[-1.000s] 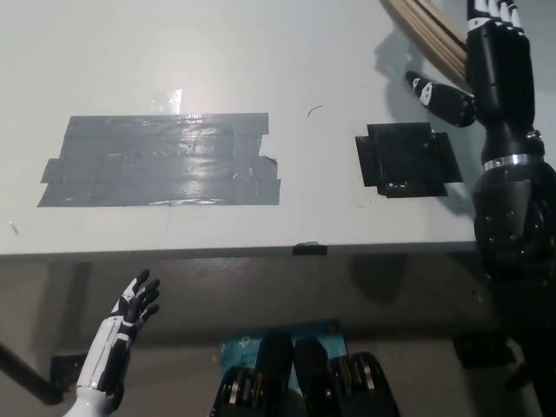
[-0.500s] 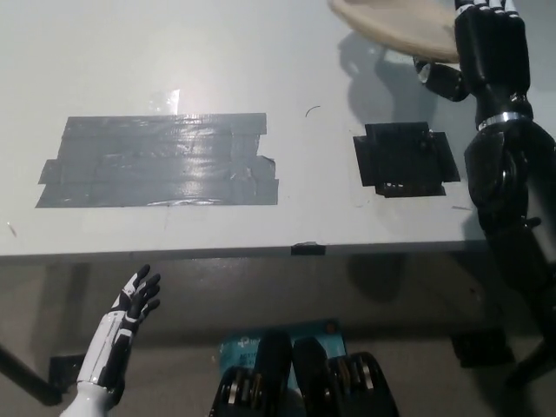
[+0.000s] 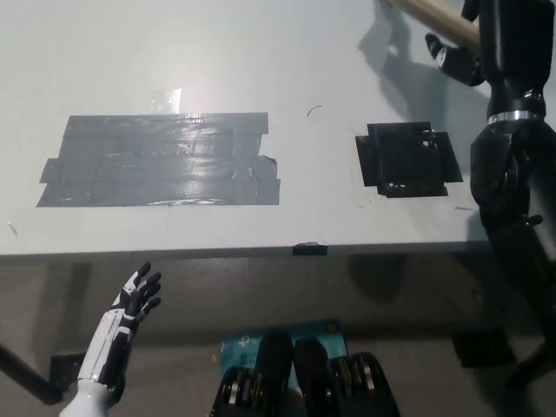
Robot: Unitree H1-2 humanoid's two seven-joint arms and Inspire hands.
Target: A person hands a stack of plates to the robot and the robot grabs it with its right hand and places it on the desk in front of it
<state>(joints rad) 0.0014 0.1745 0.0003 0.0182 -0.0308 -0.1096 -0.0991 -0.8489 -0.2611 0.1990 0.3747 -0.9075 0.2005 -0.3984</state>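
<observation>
Only a tan sliver of the stack of plates [image 3: 427, 9] shows at the picture's top right edge, over the far right of the white desk [image 3: 261, 61]. My black right hand [image 3: 476, 48] is at that same edge, its thumb just under the plates' rim; the fingers are mostly cut off by the frame. It appears shut on the stack, which casts a shadow on the desk below. My white left hand [image 3: 130, 314] rests below the desk's front edge at the lower left, open with its fingers spread.
A wide patch of grey tape [image 3: 156, 161] lies on the desk's left half. A black tape square [image 3: 407, 159] lies at the right, near my right forearm. A small black tab [image 3: 310, 249] sits on the desk's front edge.
The stack of plates has moved up and right, so that most of it is now out of the picture. My right hand went with it. The left hand has stayed put.
</observation>
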